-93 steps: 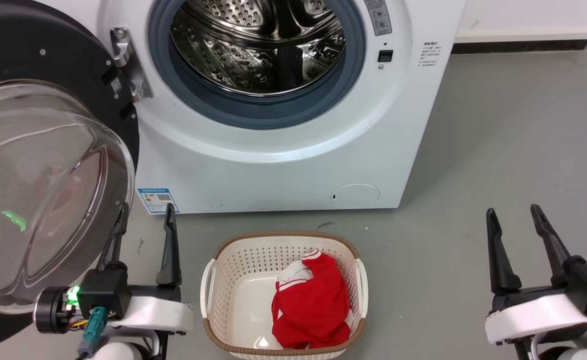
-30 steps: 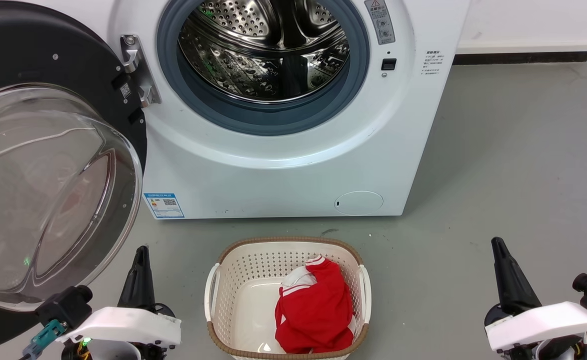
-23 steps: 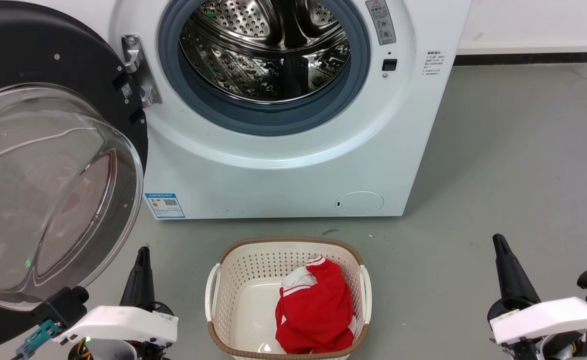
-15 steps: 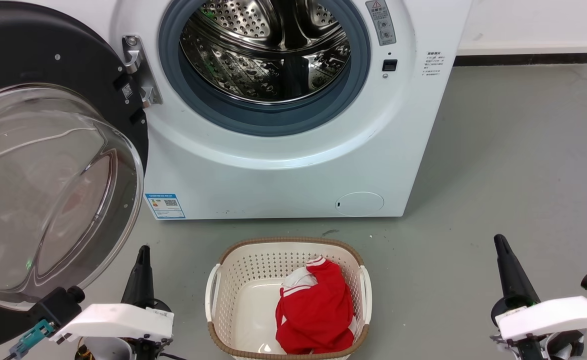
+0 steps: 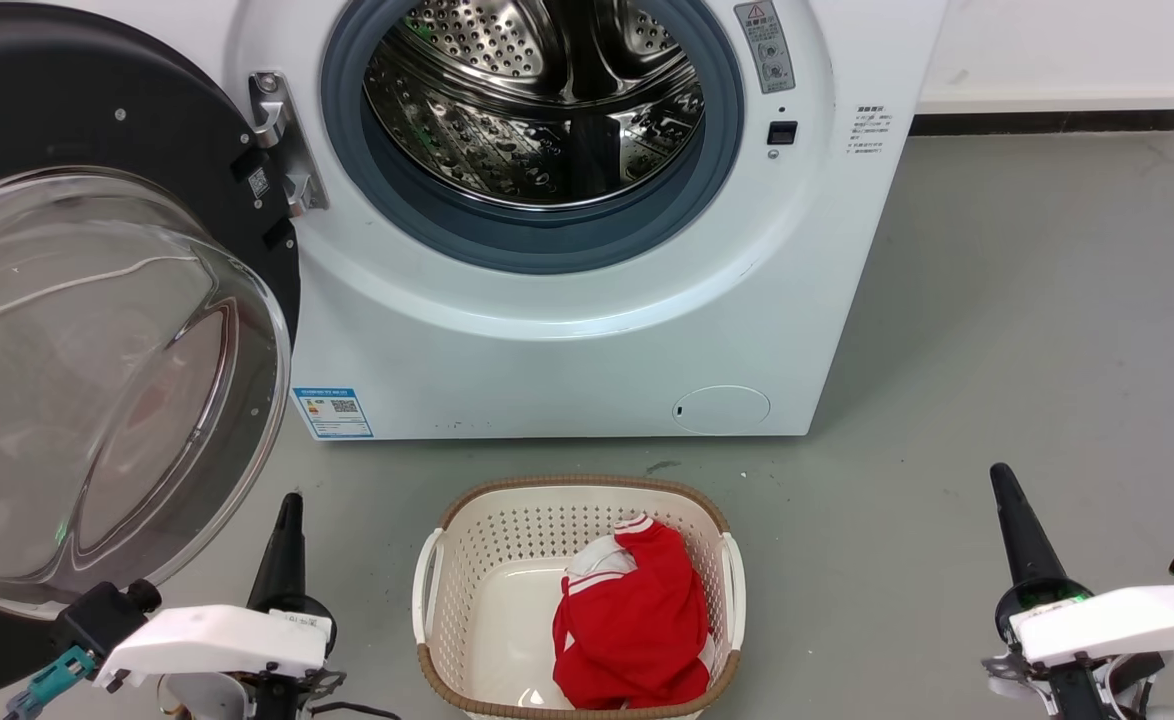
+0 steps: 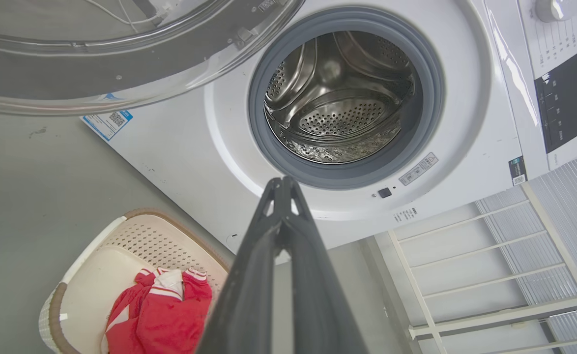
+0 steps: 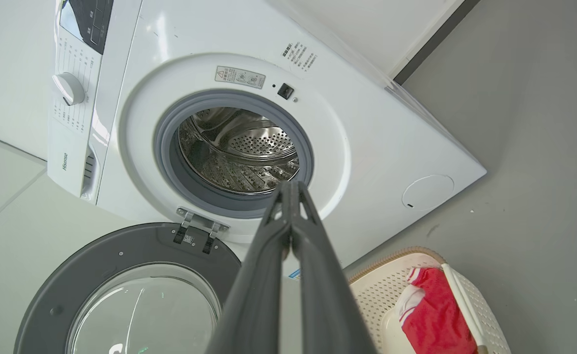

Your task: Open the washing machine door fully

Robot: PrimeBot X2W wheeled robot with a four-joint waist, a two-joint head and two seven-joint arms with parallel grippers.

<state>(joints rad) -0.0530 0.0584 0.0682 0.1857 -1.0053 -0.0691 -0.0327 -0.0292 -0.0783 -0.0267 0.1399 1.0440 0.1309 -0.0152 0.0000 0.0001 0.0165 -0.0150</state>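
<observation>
While the door (image 5: 67, 110) stands swung wide to the left of the washer (image 5: 567, 340), its black ring and bulging glass bowl (image 5: 97, 380) face the head camera. It is clear of the opening and covers none of it. Metal hinge (image 5: 282, 140) joins it to the left rim of the opening. Steel drum (image 5: 537, 100) mouth fully exposed, grey gasket (image 5: 537, 238) all around it.

Left gripper (image 6: 281, 183) is clenched: the left wrist view has both fingers pressed together up to the tip, nothing between them. Head view puts it at lower left, pointing up, near the bowl's lower edge but apart from the door. Right gripper (image 7: 291, 186) is likewise pinched closed and empty in the right wrist view. Head view has it at lower right over bare grey floor (image 5: 997, 330), well apart from the washer.

Cream basket (image 5: 427, 600) sits on the floor just in front of the washer, between the two grippers, not touching either. Red garment (image 5: 632, 620) with white trim lies in it, toward its right side.

Blue label (image 5: 333, 412) is low on the washer front at left, round cap (image 5: 722, 409) low at right. Right wrist view also catches a white knob (image 7: 69, 88) on the control panel, beside a dark display.
</observation>
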